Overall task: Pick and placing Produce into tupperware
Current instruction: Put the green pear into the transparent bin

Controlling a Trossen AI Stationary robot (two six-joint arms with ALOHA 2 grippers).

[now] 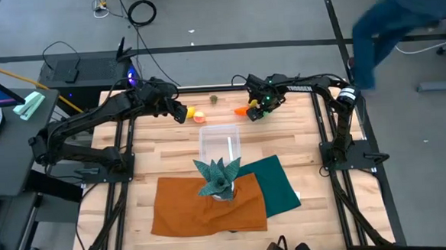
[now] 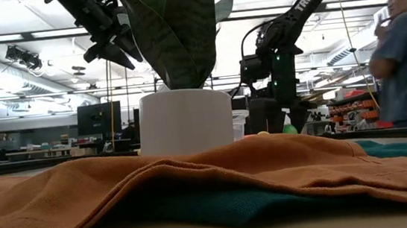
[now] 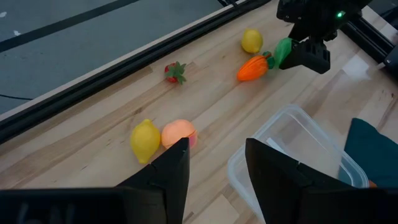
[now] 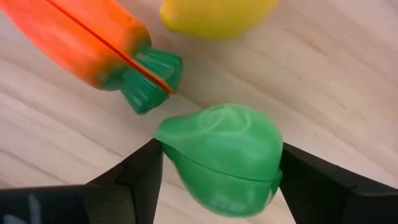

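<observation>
The produce lies on the far part of the wooden table: a yellow lemon (image 3: 144,140) and a peach (image 3: 179,132) side by side, a strawberry (image 3: 175,72), an orange carrot (image 3: 252,67), a second lemon (image 3: 251,41) and a green fruit (image 4: 217,158). The clear tupperware (image 1: 218,140) stands at the table's middle with nothing in it. My right gripper (image 4: 217,162) points down and is shut on the green fruit, right beside the carrot's green top (image 4: 149,81). My left gripper (image 3: 214,149) hovers open above the table, near the lemon, the peach and the tupperware's far left corner. My right gripper pinches the green fruit by two opposite sides (image 4: 171,146) between its two fingers (image 4: 140,177). The fingers come from above, pointing down. The fruit sits low at the table; whether it is lifted clear I cannot tell.
A teal spiky plant in a white pot (image 1: 218,179) stands on an orange cloth (image 1: 189,211) at the near middle. A teal cloth (image 1: 279,183) lies to its right. A person (image 1: 401,16) is beyond the table's far right corner.
</observation>
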